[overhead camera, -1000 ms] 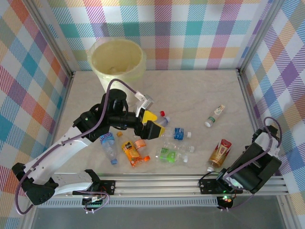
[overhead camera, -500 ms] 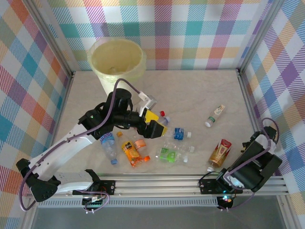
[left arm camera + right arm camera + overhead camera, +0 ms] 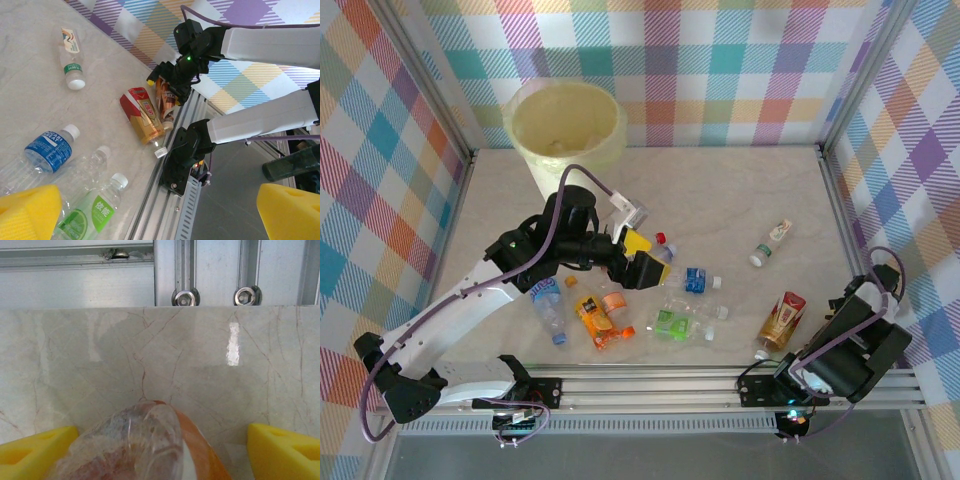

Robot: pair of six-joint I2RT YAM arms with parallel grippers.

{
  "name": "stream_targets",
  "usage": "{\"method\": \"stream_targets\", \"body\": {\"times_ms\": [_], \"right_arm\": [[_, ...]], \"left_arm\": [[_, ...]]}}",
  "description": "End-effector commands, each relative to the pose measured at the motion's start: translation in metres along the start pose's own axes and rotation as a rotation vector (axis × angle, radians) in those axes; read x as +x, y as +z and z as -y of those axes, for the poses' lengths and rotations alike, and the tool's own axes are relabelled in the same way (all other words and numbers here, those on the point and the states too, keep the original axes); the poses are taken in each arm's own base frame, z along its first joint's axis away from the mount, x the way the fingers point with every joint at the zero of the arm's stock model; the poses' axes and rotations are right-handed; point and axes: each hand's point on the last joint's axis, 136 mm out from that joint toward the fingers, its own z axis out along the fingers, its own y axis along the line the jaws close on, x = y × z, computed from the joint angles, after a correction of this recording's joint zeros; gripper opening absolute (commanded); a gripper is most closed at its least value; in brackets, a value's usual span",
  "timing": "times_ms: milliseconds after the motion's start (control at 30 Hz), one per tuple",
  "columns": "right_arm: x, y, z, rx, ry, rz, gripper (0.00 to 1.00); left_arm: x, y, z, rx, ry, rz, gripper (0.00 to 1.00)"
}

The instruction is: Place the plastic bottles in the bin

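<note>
Right pincer (image 3: 160, 450) straddles a brown bottle (image 3: 145, 440) at the desk's (image 3: 750, 190) 5 o'clock edge, pads (image 3: 285, 450) spread, bottle crowding one pad. Closing off-centre could squirt it toward the rail (image 3: 670, 385), far from the bin (image 3: 600, 155) at 11 o'clock. Left pincer (image 3: 638, 258) gapes empty mid-desk.

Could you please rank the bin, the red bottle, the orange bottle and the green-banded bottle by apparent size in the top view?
1. The bin, by far the largest.
2. The red bottle and the orange bottle: too alike to rank.
3. The green-banded bottle, slimmer and shorter.
</note>
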Motion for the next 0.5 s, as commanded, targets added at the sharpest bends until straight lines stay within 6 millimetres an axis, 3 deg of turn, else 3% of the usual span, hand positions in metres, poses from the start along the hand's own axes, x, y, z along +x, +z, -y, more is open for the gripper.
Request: {"method": "stream_targets", "body": {"times_ms": [0,467], "right_arm": [[0.006,0.009,-0.037,-0.149,0.002,-0.039,0.86],[0.006,-0.004,-0.055,-0.195,-0.036,-0.019,0.67]], "left_arm": [[0.004,0.0,0.003,-0.001,0.021,-0.013,1.0],[0.006,0.005,-0.001,-0.004,0.014,-0.028,1.0]]}}
